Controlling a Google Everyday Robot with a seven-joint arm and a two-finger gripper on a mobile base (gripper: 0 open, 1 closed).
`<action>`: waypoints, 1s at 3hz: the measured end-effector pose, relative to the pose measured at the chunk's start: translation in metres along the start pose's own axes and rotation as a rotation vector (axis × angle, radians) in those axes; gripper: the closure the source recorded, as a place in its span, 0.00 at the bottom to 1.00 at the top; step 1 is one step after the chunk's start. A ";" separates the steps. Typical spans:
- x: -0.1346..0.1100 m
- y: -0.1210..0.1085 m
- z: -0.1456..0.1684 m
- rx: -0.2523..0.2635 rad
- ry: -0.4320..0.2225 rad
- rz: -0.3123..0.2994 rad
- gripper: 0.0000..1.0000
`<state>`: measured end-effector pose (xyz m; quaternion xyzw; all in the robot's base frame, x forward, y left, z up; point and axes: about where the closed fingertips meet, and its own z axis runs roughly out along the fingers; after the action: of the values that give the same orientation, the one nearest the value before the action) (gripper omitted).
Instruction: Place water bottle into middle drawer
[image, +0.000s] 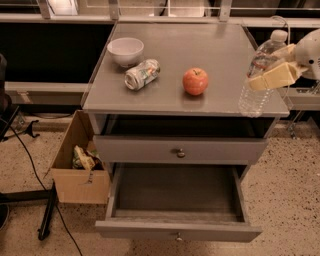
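The water bottle (254, 96) is clear and ribbed with a white cap. It hangs tilted at the right edge of the cabinet top (200, 47), cap leaning right. My gripper (270, 66) comes in from the right and is shut on the bottle's middle, one cream finger (272, 77) across its front. The middle drawer (177, 231) is pulled out below, and its grey inside holds nothing. Its knob (178, 236) faces me. The bottle is above and to the right of the drawer's opening.
A red apple (195, 81), a crushed silver can (142, 74) and a white bowl (125, 51) stand on the cabinet top. The upper knobbed drawer (180, 150) is closed. A cardboard box (80, 167) with trash stands on the floor at left, beside cables.
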<state>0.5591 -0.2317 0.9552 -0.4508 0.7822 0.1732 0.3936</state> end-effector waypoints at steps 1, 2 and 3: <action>0.006 0.005 0.009 -0.016 -0.013 0.004 1.00; 0.020 0.018 0.024 -0.037 -0.034 0.019 1.00; 0.039 0.036 0.038 -0.055 -0.054 0.045 1.00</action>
<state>0.5352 -0.2103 0.8982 -0.4391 0.7762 0.2155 0.3979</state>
